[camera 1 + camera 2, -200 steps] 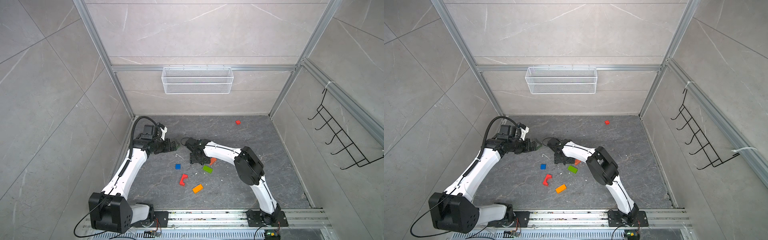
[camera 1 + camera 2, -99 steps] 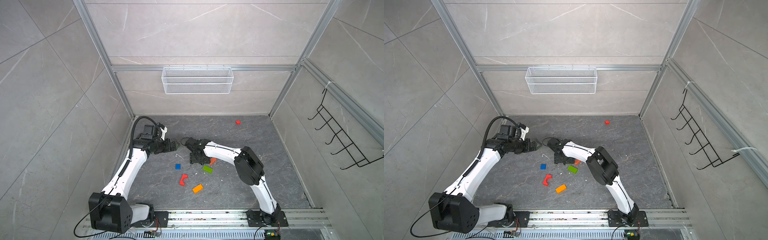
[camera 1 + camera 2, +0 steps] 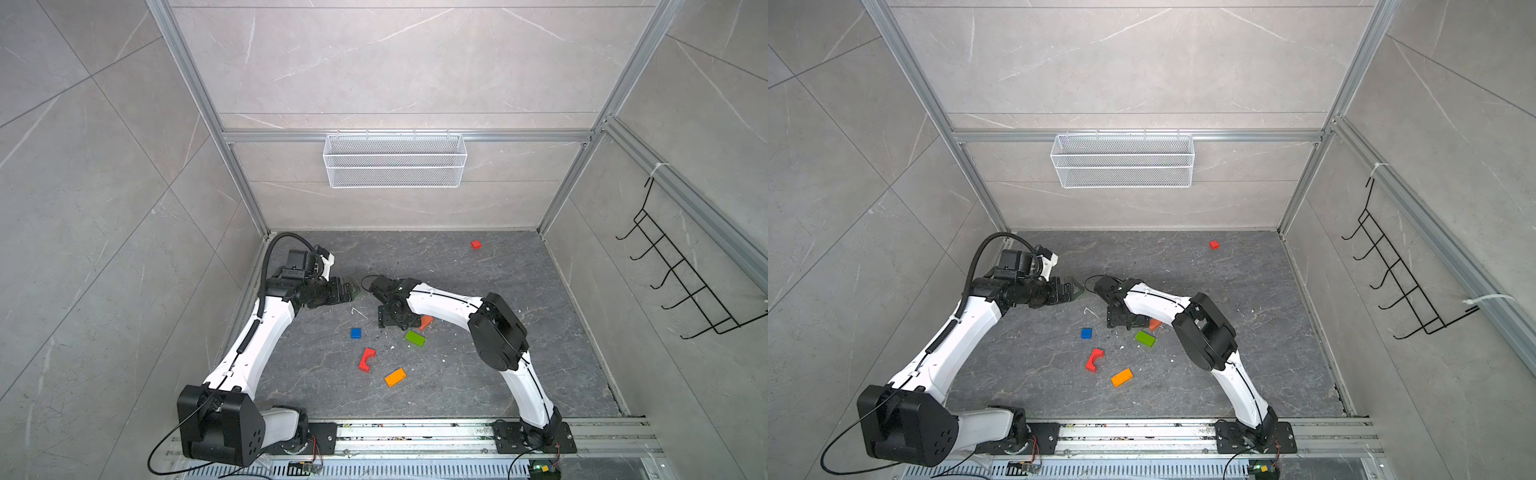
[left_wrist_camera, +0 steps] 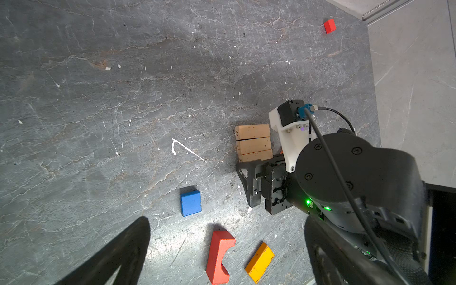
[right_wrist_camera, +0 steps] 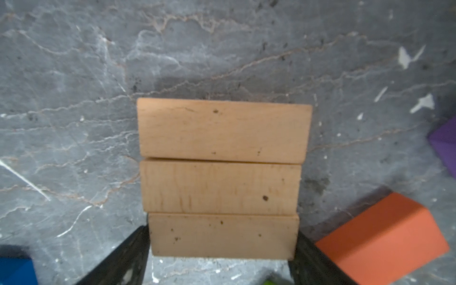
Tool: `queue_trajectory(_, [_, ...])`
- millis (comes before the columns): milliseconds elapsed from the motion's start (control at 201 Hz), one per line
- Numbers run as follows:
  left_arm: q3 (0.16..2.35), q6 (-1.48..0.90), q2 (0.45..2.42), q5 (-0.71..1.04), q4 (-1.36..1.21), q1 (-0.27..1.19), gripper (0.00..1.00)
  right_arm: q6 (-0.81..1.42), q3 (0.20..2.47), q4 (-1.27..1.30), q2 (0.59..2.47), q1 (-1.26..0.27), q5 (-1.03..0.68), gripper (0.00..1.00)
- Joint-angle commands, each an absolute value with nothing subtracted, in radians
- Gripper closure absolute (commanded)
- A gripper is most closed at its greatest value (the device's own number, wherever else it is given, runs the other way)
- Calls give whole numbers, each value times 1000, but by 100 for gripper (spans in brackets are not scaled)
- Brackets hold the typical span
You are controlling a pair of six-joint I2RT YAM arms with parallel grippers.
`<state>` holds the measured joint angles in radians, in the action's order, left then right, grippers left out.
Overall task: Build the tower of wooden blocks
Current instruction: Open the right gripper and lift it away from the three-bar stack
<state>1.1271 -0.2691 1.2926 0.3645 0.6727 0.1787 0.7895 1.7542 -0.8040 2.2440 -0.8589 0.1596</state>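
The wood block tower stands as three tan bars [image 5: 222, 177] lying side by side flat on the grey floor; the right arm hides them in both top views. My right gripper [image 5: 222, 261] points down over them, its fingers at the two ends of the nearest bar, with no clear gap showing. An orange-red slab [image 3: 426, 322] and a green slab [image 3: 414, 337] lie just beside it. A blue cube [image 4: 190, 202], a red arch [image 4: 218, 256] and an orange block [image 4: 259, 262] lie loose below my open, empty left gripper [image 3: 349, 289].
A small red cube [image 3: 476, 244] sits far back near the rear wall. A purple piece [image 5: 444, 145] lies close to the bars. A wire basket [image 3: 395, 160] hangs on the back wall, a black hook rack [image 3: 685, 291] on the right wall.
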Motion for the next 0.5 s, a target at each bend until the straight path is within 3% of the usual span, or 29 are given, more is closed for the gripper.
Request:
queue_trajectory(0, [1129, -269, 1265, 354, 665, 174, 0, 775, 1749, -790, 2227, -859, 163, 14])
queue_trajectory(493, [1132, -270, 1280, 366, 670, 175, 0, 752, 1685, -812, 2098, -859, 206, 7])
